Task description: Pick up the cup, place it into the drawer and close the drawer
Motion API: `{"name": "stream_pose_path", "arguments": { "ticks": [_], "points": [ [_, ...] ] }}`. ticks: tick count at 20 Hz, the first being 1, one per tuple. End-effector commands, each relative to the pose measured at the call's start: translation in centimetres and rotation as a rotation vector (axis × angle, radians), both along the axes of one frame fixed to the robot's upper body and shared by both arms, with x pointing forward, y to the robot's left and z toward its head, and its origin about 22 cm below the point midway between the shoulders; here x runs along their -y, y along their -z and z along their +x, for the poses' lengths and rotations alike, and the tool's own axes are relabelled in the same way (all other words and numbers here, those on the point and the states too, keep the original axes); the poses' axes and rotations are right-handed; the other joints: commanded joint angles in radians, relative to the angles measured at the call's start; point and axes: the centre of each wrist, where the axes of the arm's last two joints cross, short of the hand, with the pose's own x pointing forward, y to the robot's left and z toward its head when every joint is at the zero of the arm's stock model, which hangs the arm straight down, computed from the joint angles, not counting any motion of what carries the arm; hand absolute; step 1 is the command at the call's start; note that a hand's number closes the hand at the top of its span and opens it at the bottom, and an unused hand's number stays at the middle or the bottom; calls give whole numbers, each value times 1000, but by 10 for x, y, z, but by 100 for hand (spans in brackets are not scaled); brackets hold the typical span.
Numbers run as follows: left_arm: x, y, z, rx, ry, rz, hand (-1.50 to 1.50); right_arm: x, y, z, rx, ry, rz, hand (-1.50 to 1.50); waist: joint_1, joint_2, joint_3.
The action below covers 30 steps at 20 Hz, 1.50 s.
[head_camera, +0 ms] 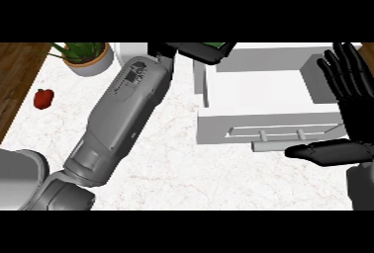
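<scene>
Green cup (212,45) (mostly hidden)

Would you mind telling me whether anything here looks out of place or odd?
Nothing looks spilled or damaged. The one oddity is the red pepper, lying alone right at the left edge of the counter, far from the open drawer.

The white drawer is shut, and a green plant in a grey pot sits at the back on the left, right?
Not quite: the head view shows the white drawer pulled open, not shut. The green plant in a grey pot does sit at the back on the left.
</scene>
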Motion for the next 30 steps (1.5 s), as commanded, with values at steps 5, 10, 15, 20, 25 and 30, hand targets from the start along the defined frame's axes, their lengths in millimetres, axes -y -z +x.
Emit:
{"name": "stream_pose_path", "arguments": {
  "ticks": [5,10,15,20,25,30],
  "points": [
    [26,5,8,-145,-96,152,150,17,-7,12,35,-26,20,-150,-40,14,1],
    [31,11,9,-246,-52,231,150,-3,-7,16,36,-77,4,-150,-85,27,2],
    [28,30,8,-295,-20,358,150,-15,-20,19,42,-92,-8,-150,-110,30,1],
    [22,48,5,-300,-6,367,-150,-24,-27,23,71,-157,-11,-150,-157,46,1],
    [21,49,1,-272,7,182,-150,-48,-28,27,63,-341,36,-150,-175,55,0],
    [26,36,0,-188,84,16,-150,-65,-22,23,34,-607,-11,150,-166,48,-1]
  ]
}}
